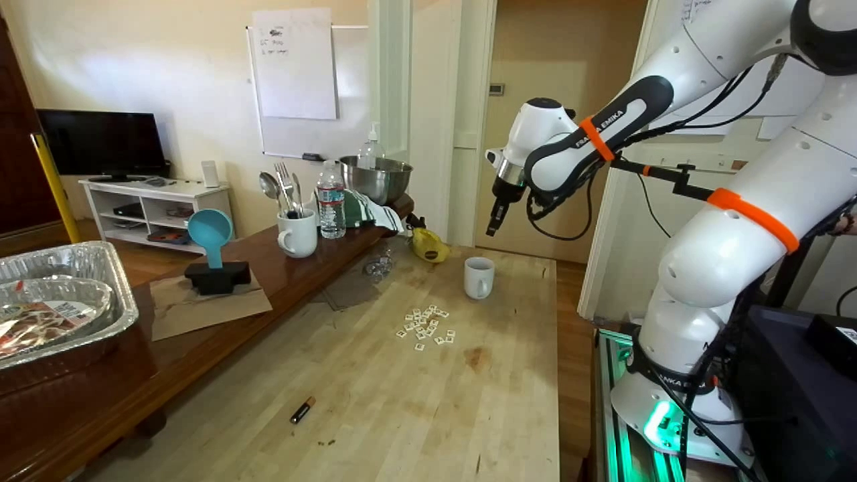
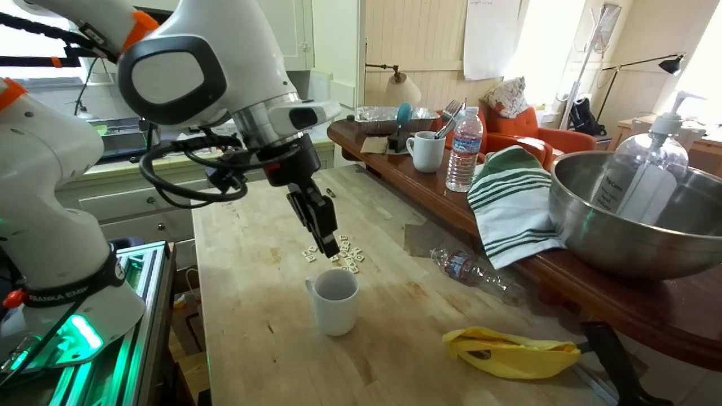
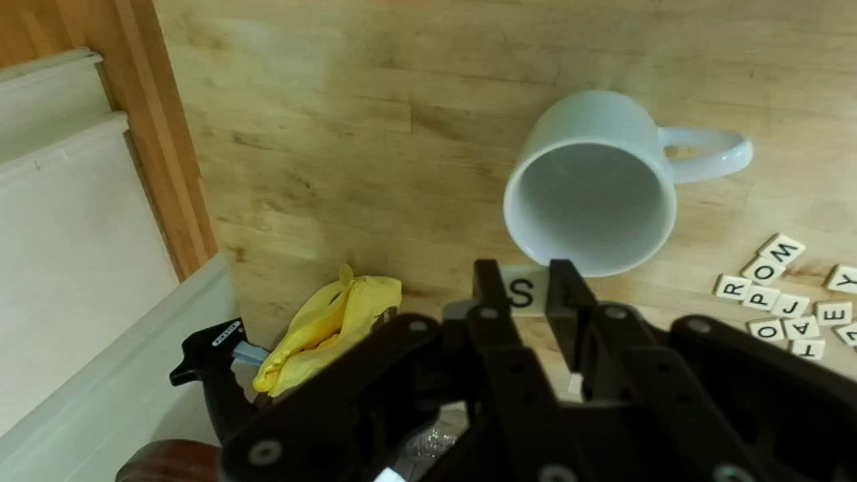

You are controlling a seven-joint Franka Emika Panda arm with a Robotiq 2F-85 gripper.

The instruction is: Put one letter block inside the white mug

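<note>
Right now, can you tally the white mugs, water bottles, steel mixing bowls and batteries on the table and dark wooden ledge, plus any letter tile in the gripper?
White mugs: 2
Water bottles: 2
Steel mixing bowl: 1
Battery: 1
Letter tile in the gripper: 1
Total: 7

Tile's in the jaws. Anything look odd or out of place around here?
A clear bottle lies on its side on the table, while another bottle stands upright on the ledge. A lone battery lies apart from the letter tiles, and a pump bottle sits inside the metal bowl, an unusual spot. The white mug stands upright.
</note>
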